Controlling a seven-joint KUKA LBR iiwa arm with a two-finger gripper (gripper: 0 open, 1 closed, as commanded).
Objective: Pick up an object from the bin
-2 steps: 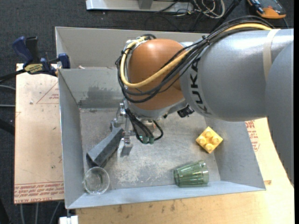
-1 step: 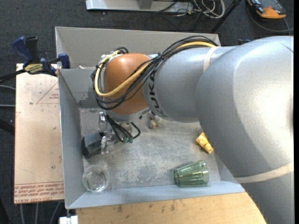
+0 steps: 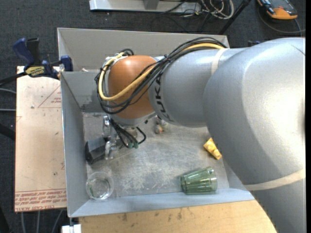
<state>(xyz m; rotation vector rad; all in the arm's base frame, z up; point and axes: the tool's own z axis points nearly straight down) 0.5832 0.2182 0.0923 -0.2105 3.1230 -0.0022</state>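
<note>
Black chunky object (image 3: 95,150), the likeliest pick, lies on the floor of the bin (image 3: 160,157) at the lower left of the frame, close to the left wall. You have the gripper (image 3: 111,143) low in the bin, just to the right of that object and apparently touching its right edge. The orange wrist cover (image 3: 129,86) hangs directly above and hides much of the tool. Whether the gripper is spread or closed you cannot tell from this angle, and nothing is seen clamped in it. Finding: the approach looks done, the grasp is not confirmed, and the lift is not yet made, since the black object rests on the floor. Other contents appear untouched: a clear glass cup (image 3: 99,186) stands upright in the lower left corner, near the black object; a green tumbler (image 3: 199,181) lies on its side at lower centre-right; a small yellow piece (image 3: 212,148) sits by the arm, well apart from the gripper. Judged remaining: close on the object, verify the hold, raise it clear of the rim.
</note>
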